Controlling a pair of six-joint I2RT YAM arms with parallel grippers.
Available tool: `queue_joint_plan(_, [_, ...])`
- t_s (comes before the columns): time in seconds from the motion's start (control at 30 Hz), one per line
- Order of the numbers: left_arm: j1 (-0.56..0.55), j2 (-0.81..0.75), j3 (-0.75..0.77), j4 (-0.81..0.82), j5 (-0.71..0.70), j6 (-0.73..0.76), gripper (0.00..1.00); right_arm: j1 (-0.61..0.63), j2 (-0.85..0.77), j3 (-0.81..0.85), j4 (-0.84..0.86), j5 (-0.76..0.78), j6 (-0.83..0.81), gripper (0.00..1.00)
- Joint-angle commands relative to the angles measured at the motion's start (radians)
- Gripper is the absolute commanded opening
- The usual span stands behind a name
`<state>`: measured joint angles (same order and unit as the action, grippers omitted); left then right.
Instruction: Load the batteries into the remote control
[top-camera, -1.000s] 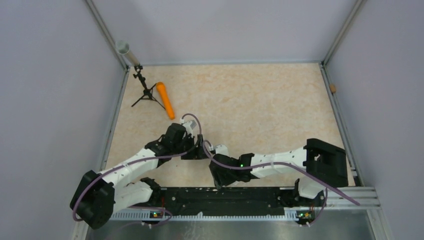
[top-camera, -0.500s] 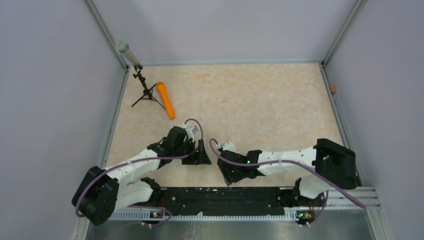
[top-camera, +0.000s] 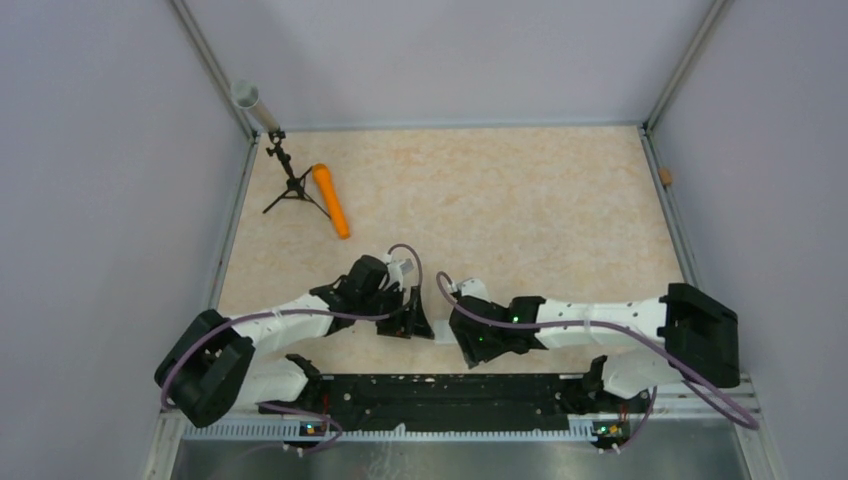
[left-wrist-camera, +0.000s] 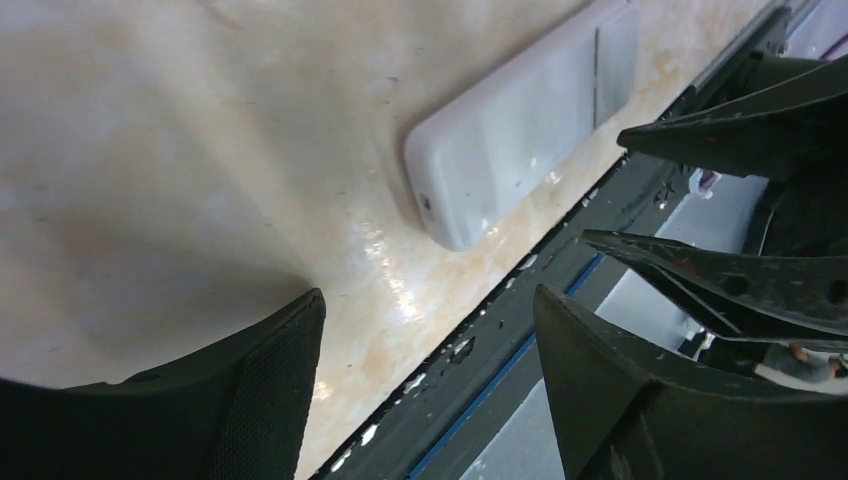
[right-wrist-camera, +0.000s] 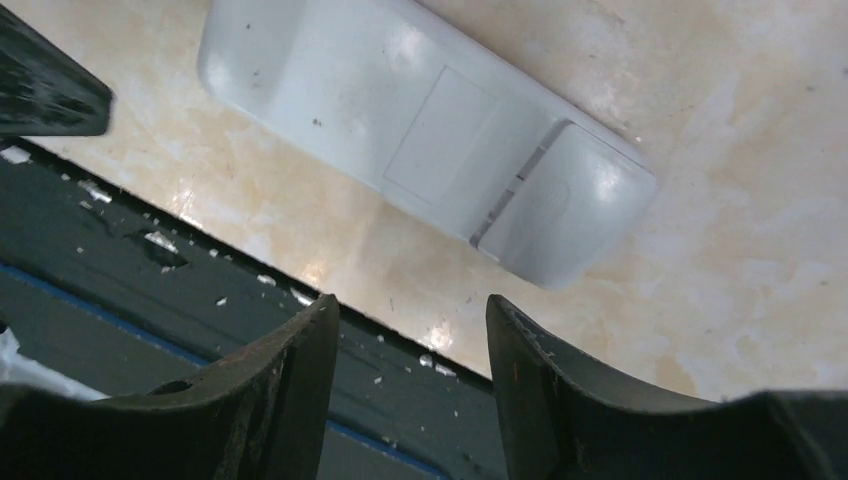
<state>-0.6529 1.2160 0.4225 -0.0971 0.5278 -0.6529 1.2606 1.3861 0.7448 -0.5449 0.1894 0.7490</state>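
The remote control is a white handset that lies flat on the table with its plain back up, close to the near edge. Its battery cover panel looks closed. In the top view only a pale sliver of the remote control shows between the two wrists. My left gripper hovers open and empty just left of the remote control. My right gripper hangs open and empty over the table's near edge, beside the remote. No batteries show in any view.
A black rail runs along the table's near edge right under both grippers. An orange cylinder, a small black tripod and a grey tube stand at the far left corner. Walls close in the table.
Both wrists have moved right, the left one also toward the near edge. They were touching a second ago and now stand apart, with the remote lying on the table between them.
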Motion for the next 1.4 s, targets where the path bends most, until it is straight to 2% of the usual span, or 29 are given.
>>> queue_joint_plan(0.0, [-0.057,0.044,0.011,0.079,0.003,-0.029,0.77,-0.014,-0.119,0.054,-0.122,0.028,-0.001,0.56])
queue_joint_plan(0.1, [-0.061,0.085,0.004,0.128,0.000,-0.053,0.75,-0.049,-0.176,0.050,-0.170,0.054,0.020,0.58])
queue_joint_plan(0.33, [-0.064,0.188,0.011,0.230,0.016,-0.091,0.62,-0.163,-0.243,-0.023,-0.120,0.073,0.064,0.59])
queue_joint_plan(0.83, [-0.064,0.286,0.019,0.262,0.011,-0.089,0.43,-0.263,-0.201,-0.129,0.047,0.036,0.112,0.46])
queue_joint_plan(1.37, [-0.066,0.297,0.010,0.270,0.015,-0.084,0.36,-0.283,-0.166,-0.158,0.103,0.000,0.113,0.39])
